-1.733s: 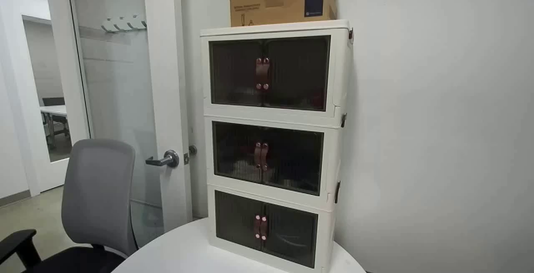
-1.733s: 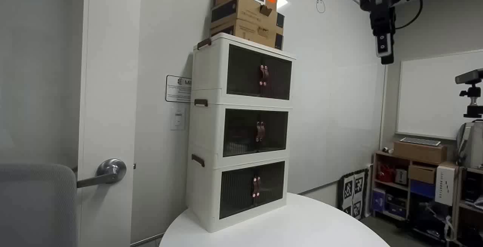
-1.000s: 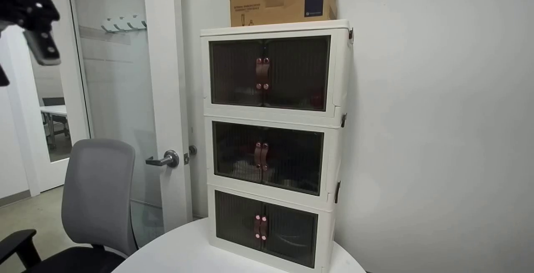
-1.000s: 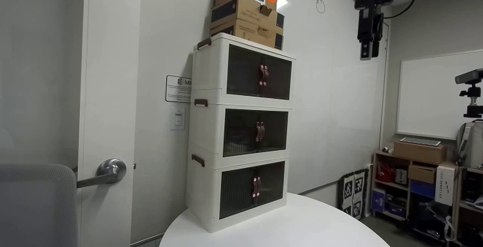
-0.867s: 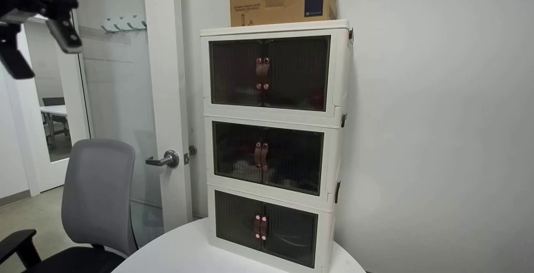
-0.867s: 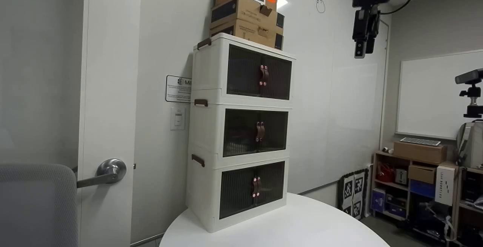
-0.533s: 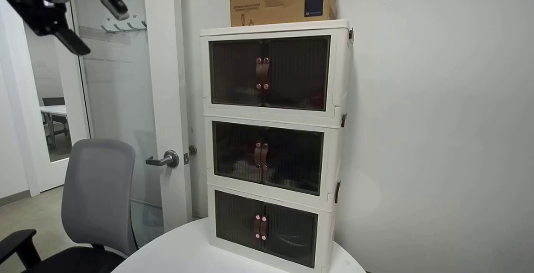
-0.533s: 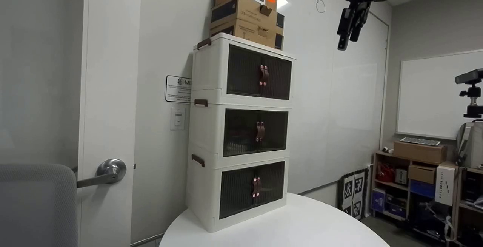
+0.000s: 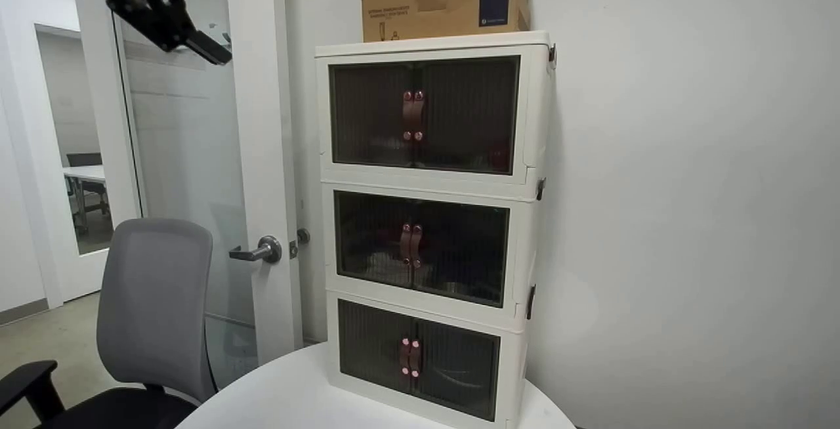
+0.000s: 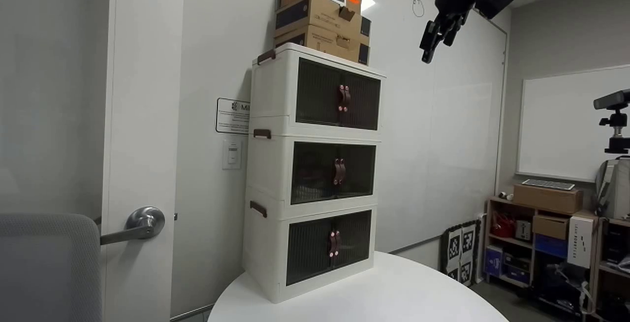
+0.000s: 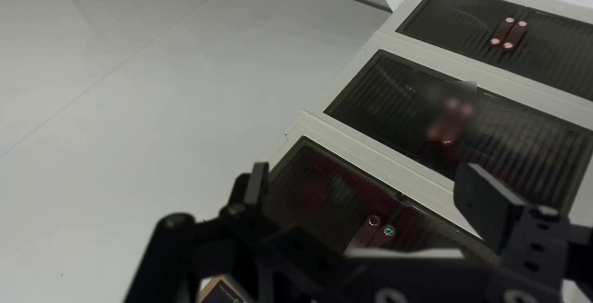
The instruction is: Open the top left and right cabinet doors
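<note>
Wrist view: the gripper (image 11: 365, 166) gapes empty toward the top left door (image 11: 440, 231) and right door (image 11: 324, 196), likely to straddle a handle (image 11: 363, 237).

Top doors (image 9: 434, 114) — common to all views

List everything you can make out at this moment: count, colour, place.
top left door: 1, dark, cabinet's top tier, shut
top right door: 1, dark, same tier, shut
lower doors: 4, dark, tiers below
strap handles: 6, brown, where doors meet
cabinet: 1, cream, on table
table: 1, white, under cabinet
boxes: 3, brown, stacked on cabinet
near chair: 1, grey, by table
glass door: 1, white-framed, behind chair
sign: 1, white, wall beside cabinet
shelves: count unclear, wooden, far corner
camera: 1, dark, above shelves
gripper: 1, black, open, apart from cabinet
</note>
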Robot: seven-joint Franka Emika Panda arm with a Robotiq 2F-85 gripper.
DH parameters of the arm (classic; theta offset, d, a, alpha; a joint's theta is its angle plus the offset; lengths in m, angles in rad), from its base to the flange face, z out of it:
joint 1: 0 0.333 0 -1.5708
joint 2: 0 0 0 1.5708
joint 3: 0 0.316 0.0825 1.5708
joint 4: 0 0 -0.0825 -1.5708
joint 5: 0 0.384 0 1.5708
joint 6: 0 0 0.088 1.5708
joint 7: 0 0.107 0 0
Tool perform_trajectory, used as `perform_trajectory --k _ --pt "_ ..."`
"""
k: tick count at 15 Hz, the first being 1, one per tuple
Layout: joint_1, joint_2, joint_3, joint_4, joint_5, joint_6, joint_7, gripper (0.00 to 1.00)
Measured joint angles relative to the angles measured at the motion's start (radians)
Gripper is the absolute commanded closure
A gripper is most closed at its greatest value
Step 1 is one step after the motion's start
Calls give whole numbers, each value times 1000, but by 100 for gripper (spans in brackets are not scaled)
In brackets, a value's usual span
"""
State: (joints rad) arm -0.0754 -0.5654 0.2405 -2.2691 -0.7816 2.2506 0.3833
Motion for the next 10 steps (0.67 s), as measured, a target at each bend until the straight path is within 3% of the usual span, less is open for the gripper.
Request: perform_trajectory --k 5,10 --pt "-33 125 -5 50 -64 49 151 0" --pt "-6 245 -32 128 19 16 150 0"
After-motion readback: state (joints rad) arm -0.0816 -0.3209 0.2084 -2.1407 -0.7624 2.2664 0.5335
